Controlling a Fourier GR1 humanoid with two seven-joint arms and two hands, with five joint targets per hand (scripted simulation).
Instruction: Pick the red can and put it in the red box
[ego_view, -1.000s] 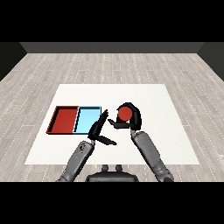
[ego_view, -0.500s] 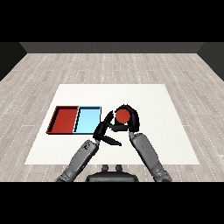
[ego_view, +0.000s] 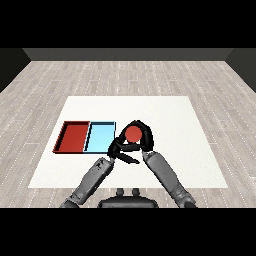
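Curling round the red can (ego_view: 133, 134), the right hand (ego_view: 143, 141) has its fingers wrapped over the can's far side and right flank, so that only the red top face shows between them. The can sits just to the right of the light blue tray (ego_view: 99, 138), near that tray's right edge and over the white bench (ego_view: 195, 150). Whether the can rests on the bench or is raised above it cannot be told from the head view.

The left hand (ego_view: 119, 150) lies directly below and to the left of the can, close against the right hand. Its fingers appear relaxed and partly extended, with one pointing right beneath the can; they do not appear to close round anything. Contact between the left hand and the can cannot be confirmed.

The red tray (ego_view: 72, 137) lies at the left, touching the light blue tray along their shared side. Both trays show bare floors with nothing inside them.

Task status, as a judgement:
- Grasp: appears achieved by the right hand.
- Transfer: not yet done. The can is on the far side of the light blue tray from the red tray.
- Placement: not yet done.

Remaining work is to carry the can leftward across the light blue tray, position it over the red tray, lower it inside the rim, and open the fingers.
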